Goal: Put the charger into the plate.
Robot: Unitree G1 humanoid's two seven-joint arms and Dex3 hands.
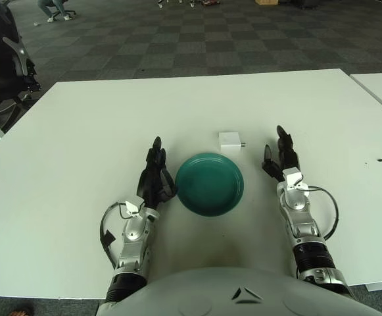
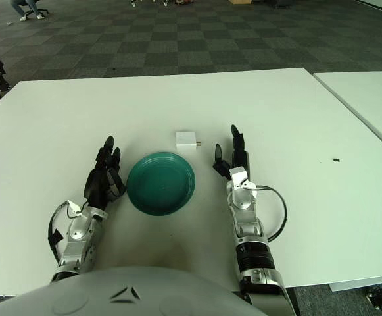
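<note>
A small white charger (image 1: 230, 140) lies on the white table just beyond the far right rim of a round dark green plate (image 1: 210, 184). The plate holds nothing. My right hand (image 1: 281, 157) is to the right of the plate and a little right of the charger, fingers straight and spread, holding nothing. My left hand (image 1: 154, 170) is just left of the plate, fingers extended and relaxed, holding nothing. Neither hand touches the charger.
The white table (image 1: 79, 145) stretches wide around the plate. A second white table (image 1: 381, 89) stands at the right, separated by a gap. A black office chair (image 1: 0, 62) stands off the far left corner. Dark checkered carpet lies beyond.
</note>
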